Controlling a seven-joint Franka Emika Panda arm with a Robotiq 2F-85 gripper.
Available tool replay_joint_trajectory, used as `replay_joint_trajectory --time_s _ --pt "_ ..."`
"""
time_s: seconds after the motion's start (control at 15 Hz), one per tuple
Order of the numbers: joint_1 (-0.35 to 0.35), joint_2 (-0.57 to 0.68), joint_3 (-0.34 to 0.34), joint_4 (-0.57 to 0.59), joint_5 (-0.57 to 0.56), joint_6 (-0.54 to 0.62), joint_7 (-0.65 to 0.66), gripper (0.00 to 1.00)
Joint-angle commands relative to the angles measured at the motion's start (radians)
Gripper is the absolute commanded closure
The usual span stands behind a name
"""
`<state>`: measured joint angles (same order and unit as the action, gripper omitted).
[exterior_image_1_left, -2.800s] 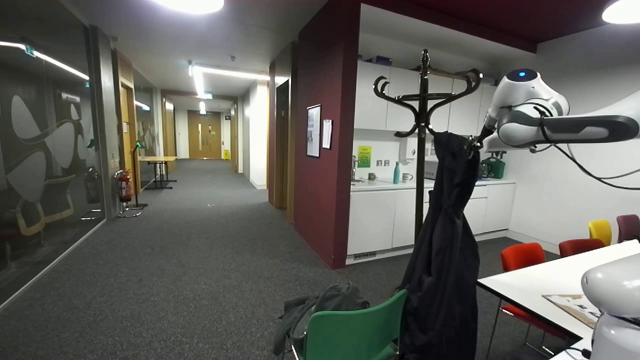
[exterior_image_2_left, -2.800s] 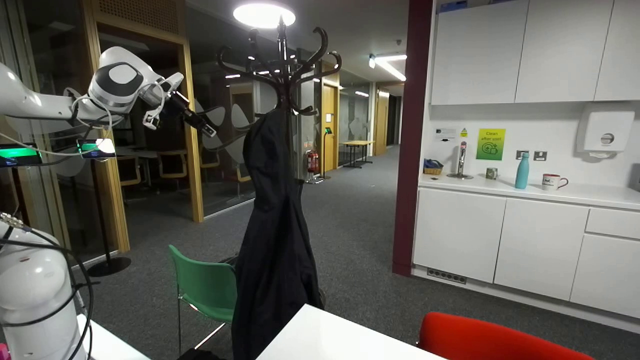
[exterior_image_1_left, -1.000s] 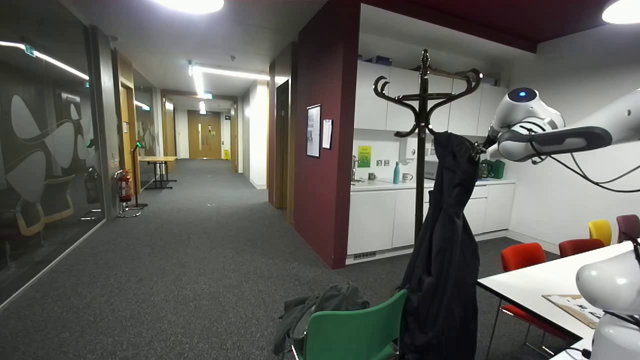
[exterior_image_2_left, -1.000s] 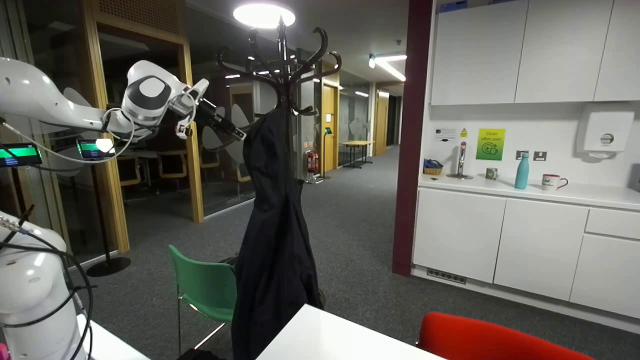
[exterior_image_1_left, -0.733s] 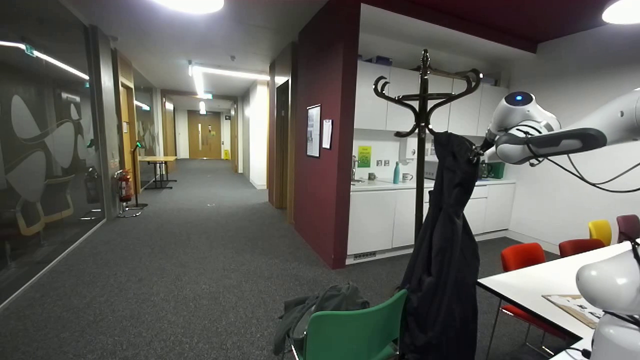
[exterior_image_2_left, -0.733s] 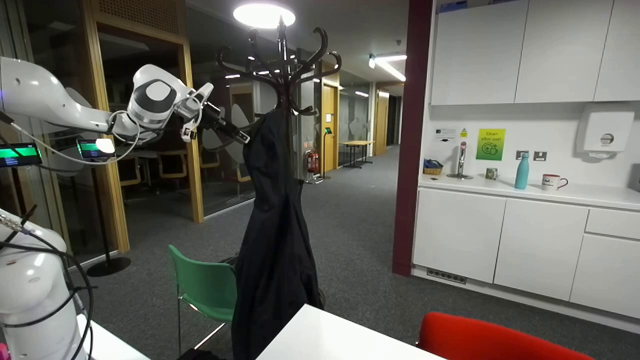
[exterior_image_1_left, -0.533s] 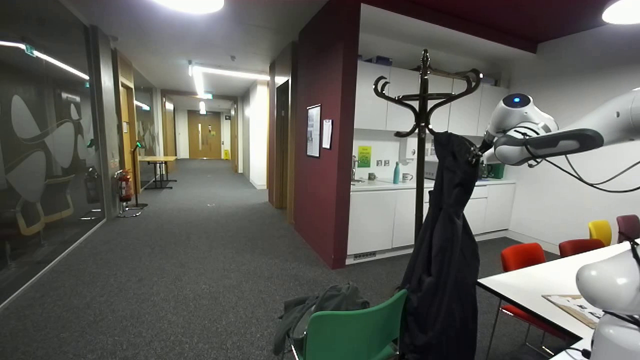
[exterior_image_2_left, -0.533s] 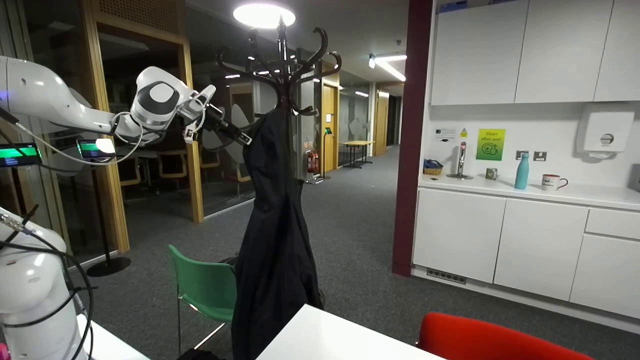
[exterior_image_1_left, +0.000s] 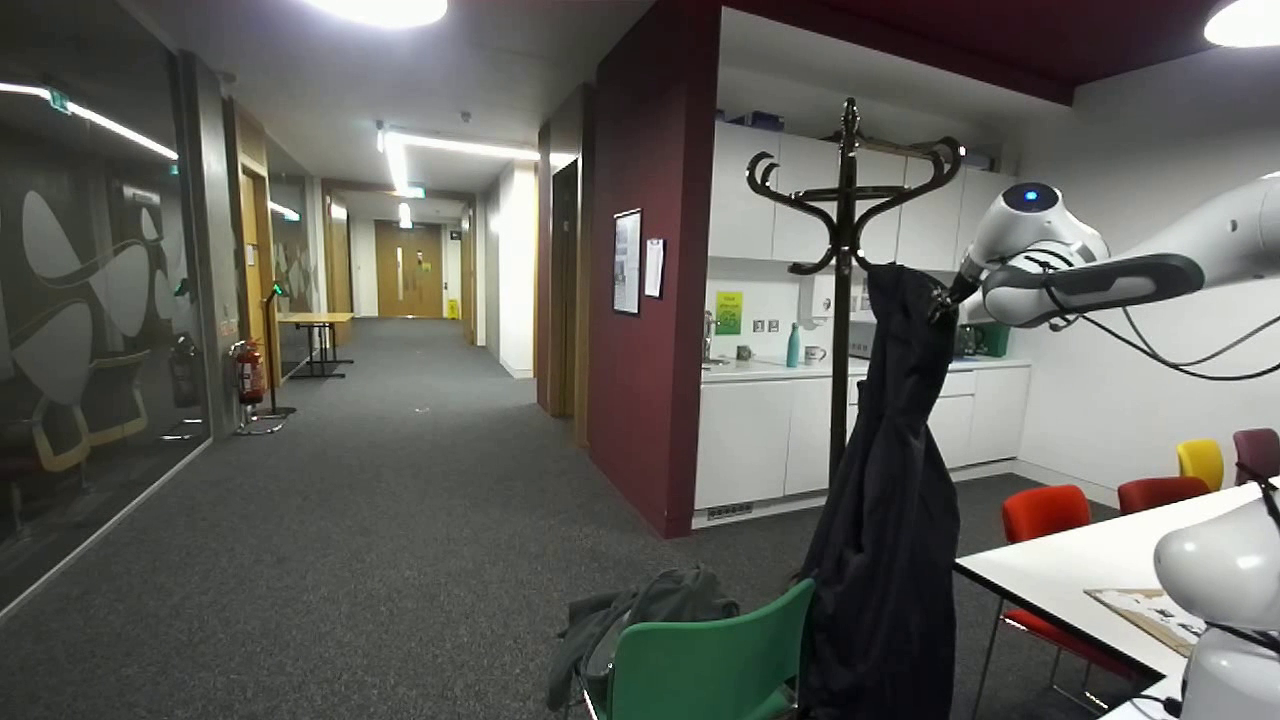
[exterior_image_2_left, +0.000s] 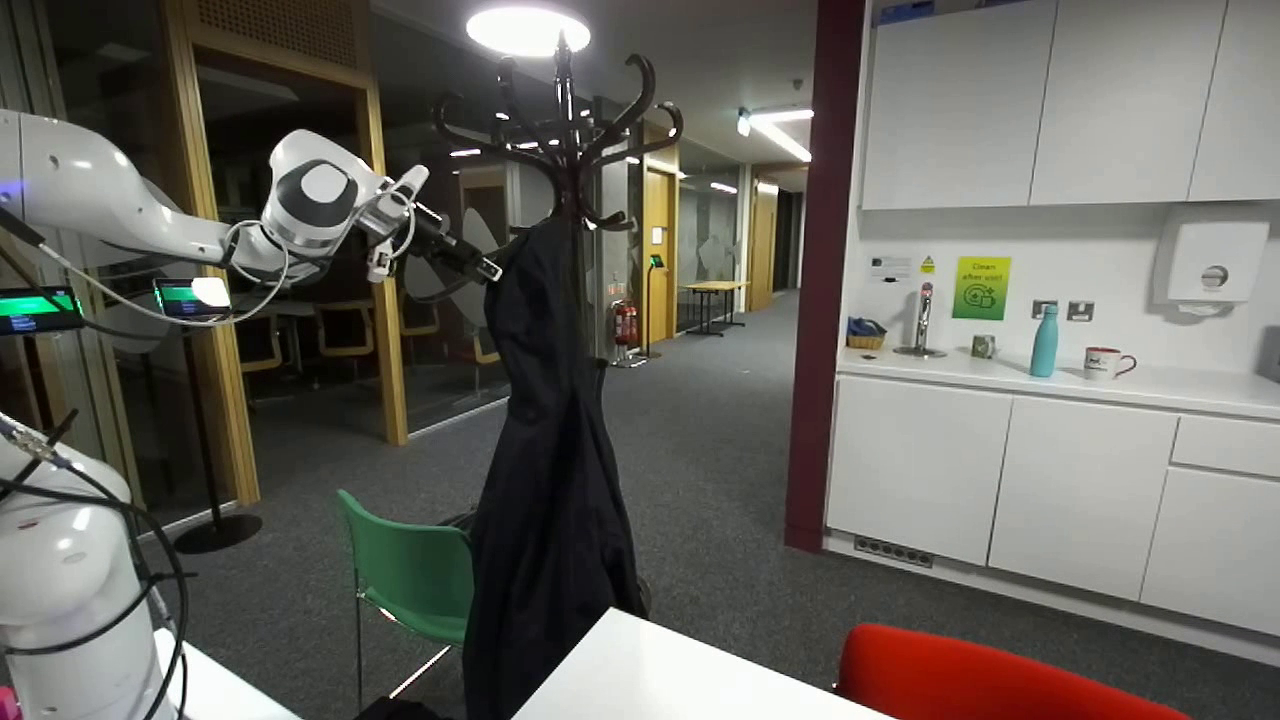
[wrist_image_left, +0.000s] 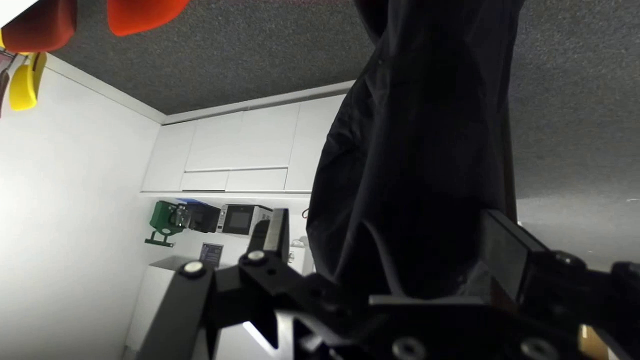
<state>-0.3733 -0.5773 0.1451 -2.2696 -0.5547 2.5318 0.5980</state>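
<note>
A long black coat (exterior_image_1_left: 885, 520) hangs from a dark coat stand (exterior_image_1_left: 845, 200); both also show in an exterior view, the coat (exterior_image_2_left: 550, 450) and the stand (exterior_image_2_left: 566, 165). My gripper (exterior_image_1_left: 942, 303) is at the coat's upper part, just below the hooks, and points at it in an exterior view (exterior_image_2_left: 488, 270). In the wrist view my gripper (wrist_image_left: 386, 225) is open, its fingers wide apart. Folds of the coat (wrist_image_left: 425, 140) fill most of the space between them. The right finger overlaps the coat's edge; the left finger stands off it. I cannot tell whether they touch the cloth.
A green chair (exterior_image_1_left: 715, 660) with a grey garment (exterior_image_1_left: 655, 610) stands at the coat's foot. A white table (exterior_image_1_left: 1080, 560) and red chairs (exterior_image_1_left: 1045, 512) are nearby. White kitchen cabinets (exterior_image_2_left: 920, 465) and a counter with a bottle (exterior_image_2_left: 1043, 342) are behind.
The arm has come lower and closer to the coat. In the last half second the gripper has shifted slightly further over the coat's upper part. The coat and stand have not visibly moved.
</note>
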Motion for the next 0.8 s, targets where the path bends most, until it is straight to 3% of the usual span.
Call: replay_joint_trajectory --time_s 0.0,0.47,0.53,0.6,0.73 --pt "0.039 0.031 -0.035 0.032 0.045 0.034 -0.064 0.0" --pt "0.049 0.057 -0.049 0.043 0.107 0.031 -0.117 0.0" --pt "0.047 0.061 -0.049 0.045 0.107 0.031 -0.119 0.04" --pt "0.046 0.065 -0.049 0.048 0.106 0.03 -0.122 0.25" --pt "0.047 0.072 -0.051 0.051 0.107 0.028 -0.129 0.31"
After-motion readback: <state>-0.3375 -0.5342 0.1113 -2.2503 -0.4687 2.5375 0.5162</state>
